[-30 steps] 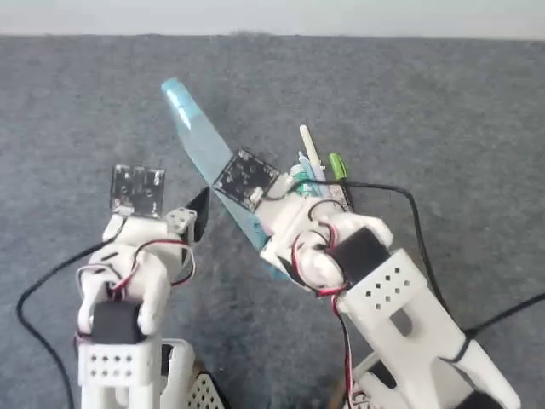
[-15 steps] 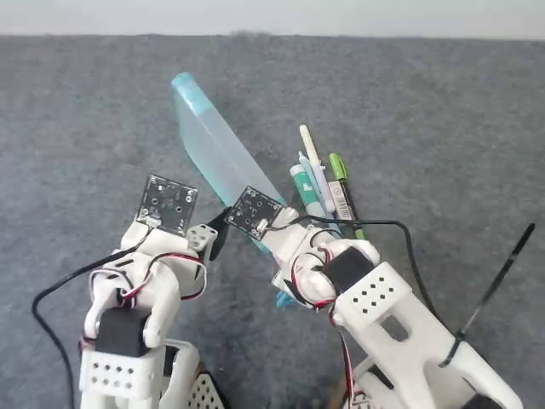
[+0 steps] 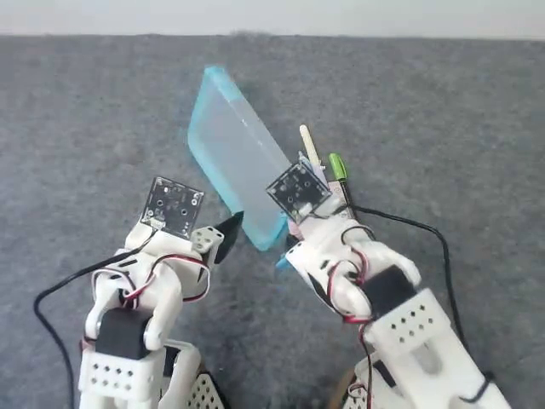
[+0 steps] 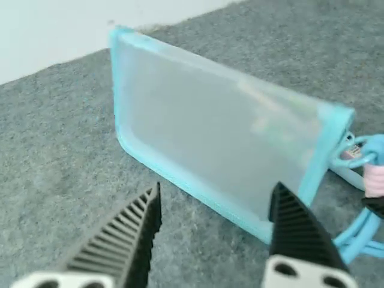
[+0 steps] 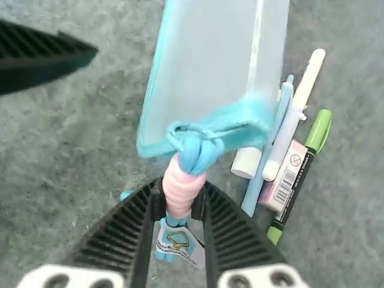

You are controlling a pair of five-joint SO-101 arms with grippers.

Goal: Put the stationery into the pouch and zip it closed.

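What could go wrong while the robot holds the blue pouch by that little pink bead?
The right gripper pinches only the pink bead on the cord, so the tilted pouch could slip free and flop down. The pens lie right beside it, so a swing might scatter them. The left gripper is open and holds nothing, so it may push the pouch instead of catching it.

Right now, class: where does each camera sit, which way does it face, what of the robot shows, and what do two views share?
High view: fixed above the table, looking down on the pouch, the pens and both arms.
Left wrist view: on the left arm's wrist, facing the pouch's broad side past the open left gripper.
Right wrist view: on the right arm's wrist, facing the pouch's end; the right gripper is shut on the pink bead.
Shared: high and right wrist views both show the pens.
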